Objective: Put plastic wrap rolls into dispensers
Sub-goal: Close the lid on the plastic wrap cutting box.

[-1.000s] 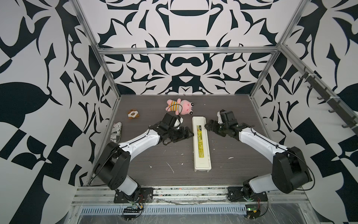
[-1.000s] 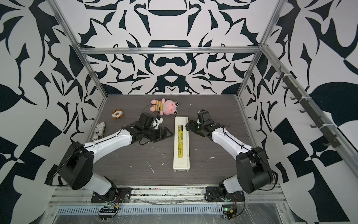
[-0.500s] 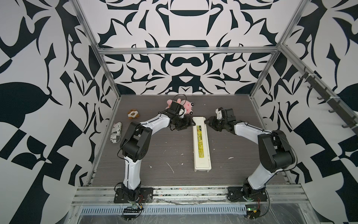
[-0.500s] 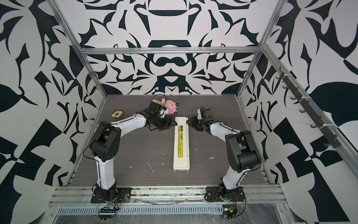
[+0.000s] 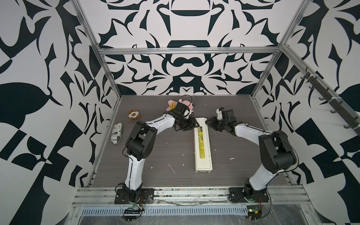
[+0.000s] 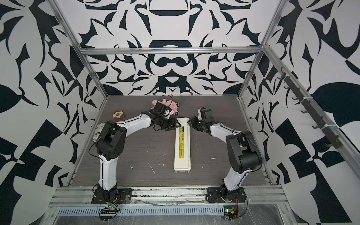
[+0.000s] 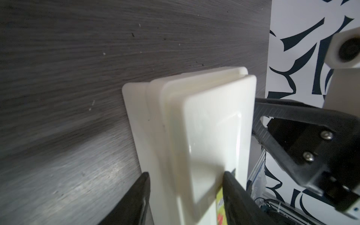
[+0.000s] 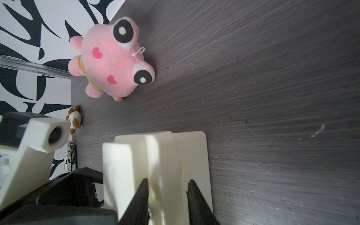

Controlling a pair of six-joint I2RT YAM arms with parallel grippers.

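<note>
– Grip check: where's everything?
– Right of centre, running near to far, lies the long cream-white plastic dispenser box (image 5: 202, 148) with its yellow label strip, lid down. The left black claw (image 5: 195, 124) straddles, still part open, its far-left edge; the right black claw (image 5: 208, 122) straddles the far-right edge, biting or not I cannot tell.
– And the film roll?
– Nowhere visible. Opening looks next: pin the base, swing the lid about its hinge, no twisting.
</note>
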